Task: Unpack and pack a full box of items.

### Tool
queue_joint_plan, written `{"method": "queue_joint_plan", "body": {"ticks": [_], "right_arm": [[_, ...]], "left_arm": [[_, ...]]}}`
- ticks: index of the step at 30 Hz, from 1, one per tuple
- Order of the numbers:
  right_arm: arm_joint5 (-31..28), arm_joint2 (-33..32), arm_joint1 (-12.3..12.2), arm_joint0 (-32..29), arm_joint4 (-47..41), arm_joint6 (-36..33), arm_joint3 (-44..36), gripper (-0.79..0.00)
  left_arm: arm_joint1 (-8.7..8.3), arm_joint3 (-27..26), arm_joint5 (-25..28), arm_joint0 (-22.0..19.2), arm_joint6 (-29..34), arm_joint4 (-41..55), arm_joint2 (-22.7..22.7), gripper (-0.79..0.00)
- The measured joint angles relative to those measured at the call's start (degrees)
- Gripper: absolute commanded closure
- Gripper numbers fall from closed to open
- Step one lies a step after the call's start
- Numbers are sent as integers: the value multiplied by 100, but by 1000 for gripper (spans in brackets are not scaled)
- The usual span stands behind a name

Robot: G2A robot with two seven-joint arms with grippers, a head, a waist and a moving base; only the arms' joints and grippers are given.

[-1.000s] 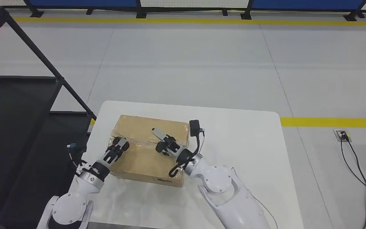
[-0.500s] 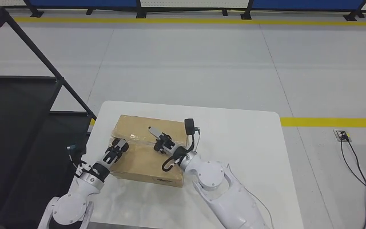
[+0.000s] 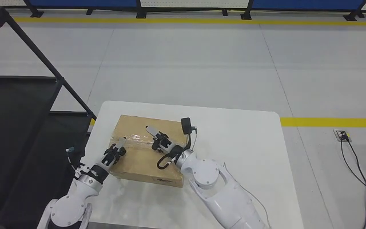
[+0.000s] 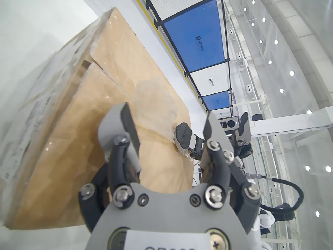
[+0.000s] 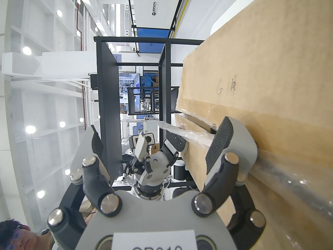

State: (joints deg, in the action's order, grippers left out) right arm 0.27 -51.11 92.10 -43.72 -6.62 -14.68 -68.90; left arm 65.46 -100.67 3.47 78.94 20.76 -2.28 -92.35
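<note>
A closed cardboard box (image 3: 143, 157) with crumpled clear tape (image 3: 132, 137) along its top seam lies on the white table (image 3: 246, 143). My right gripper (image 3: 154, 137) hovers open over the middle of the box top. In the right wrist view the right gripper (image 5: 158, 141) has one finger (image 5: 223, 141) resting against the box (image 5: 260, 66) at the taped seam. My left gripper (image 3: 114, 154) stands open at the box's near left edge. In the left wrist view the left gripper (image 4: 169, 128) is just above the box top (image 4: 109, 100), with nothing between its fingers.
A black metal frame (image 3: 40, 109) stands beside the table's left edge. The table's right half is bare white surface. A yellow floor line (image 3: 326, 122) runs off to the right beyond the table.
My right gripper has slid left along the box's top seam, toward the left arm. My left gripper has drawn back a little toward the box's near left edge.
</note>
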Motion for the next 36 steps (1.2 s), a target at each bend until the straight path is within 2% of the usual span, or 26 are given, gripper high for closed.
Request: {"method": "queue_joint_plan", "body": {"ticks": [8, 20, 36], "right_arm": [[-33, 89, 86, 91, 43, 70, 125, -785], [-95, 352, 229, 189, 186, -73, 155, -785], [181, 893, 802, 1173, -237, 282, 1467, -785]], "left_arm": [[-7, -159, 55, 185, -137, 212, -290, -785], [-2, -292, 306, 644, -546, 1082, -1159, -785], [31, -17, 645, 1014, -521, 1582, -1488, -785]]}}
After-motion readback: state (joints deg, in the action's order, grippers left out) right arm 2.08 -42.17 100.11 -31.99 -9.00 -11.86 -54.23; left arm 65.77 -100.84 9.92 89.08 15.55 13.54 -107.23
